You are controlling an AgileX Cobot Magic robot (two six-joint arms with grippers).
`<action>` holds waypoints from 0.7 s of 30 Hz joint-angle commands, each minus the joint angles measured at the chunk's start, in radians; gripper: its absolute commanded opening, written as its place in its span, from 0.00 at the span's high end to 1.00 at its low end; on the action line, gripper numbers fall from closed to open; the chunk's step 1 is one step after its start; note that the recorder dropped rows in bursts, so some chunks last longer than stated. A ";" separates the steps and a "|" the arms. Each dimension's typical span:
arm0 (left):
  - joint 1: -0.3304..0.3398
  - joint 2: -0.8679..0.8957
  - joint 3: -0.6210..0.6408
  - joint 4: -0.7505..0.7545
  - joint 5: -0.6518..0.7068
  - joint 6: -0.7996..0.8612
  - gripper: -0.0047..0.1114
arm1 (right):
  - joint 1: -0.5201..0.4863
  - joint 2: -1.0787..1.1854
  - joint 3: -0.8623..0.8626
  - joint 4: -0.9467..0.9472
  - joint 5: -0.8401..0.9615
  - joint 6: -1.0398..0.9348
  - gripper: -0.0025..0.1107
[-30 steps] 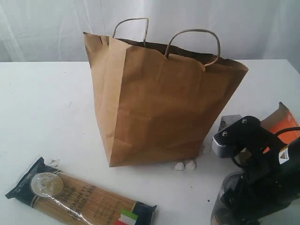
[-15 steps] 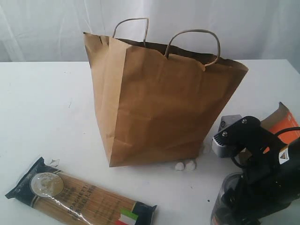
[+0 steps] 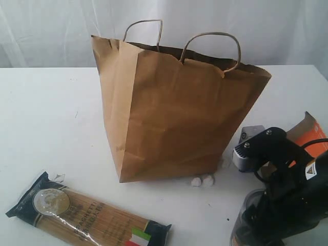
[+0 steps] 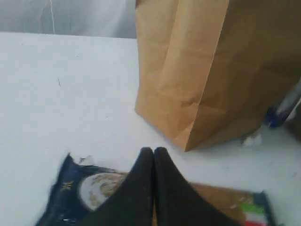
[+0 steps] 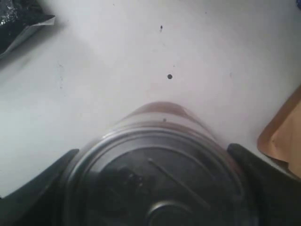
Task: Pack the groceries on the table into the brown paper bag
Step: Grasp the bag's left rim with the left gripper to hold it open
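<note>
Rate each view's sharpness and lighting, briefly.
Exterior view: sharp, evenly lit, soft shadow under the brown paper bag. Left wrist view: slightly soft, the left gripper blurred near the lens. Right wrist view: the jar lid dim and out of focus.

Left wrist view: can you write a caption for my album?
Shut left gripper above the spaghetti pack, brown paper bag standing beyond it on the white table.

Down by the front edge of the table, the spaghetti pack carries lettering along its clear middle, with the word SPAGHETTI legible. Round silver seal at one dark end, green-white-red flag at the other. The pouch has an orange label, no words legible.
</note>
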 commanded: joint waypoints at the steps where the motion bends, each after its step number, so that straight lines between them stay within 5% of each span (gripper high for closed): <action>1: 0.003 -0.005 0.004 -0.132 -0.098 -0.265 0.96 | 0.001 0.000 0.005 0.010 0.038 0.028 0.43; 10: -0.008 -0.005 -0.168 -0.132 0.043 -0.304 0.96 | 0.001 0.000 0.005 0.010 0.038 0.028 0.43; 13: -0.032 -0.005 -0.331 -0.157 0.305 -0.132 0.96 | 0.001 0.000 0.005 0.018 0.036 0.028 0.43; 17: -0.037 0.051 -0.511 -0.340 0.477 0.185 0.96 | 0.001 0.000 0.005 0.022 0.024 0.028 0.43; 21: -0.037 0.287 -0.703 -0.417 0.727 0.424 0.96 | 0.001 0.000 0.005 0.024 0.011 0.028 0.43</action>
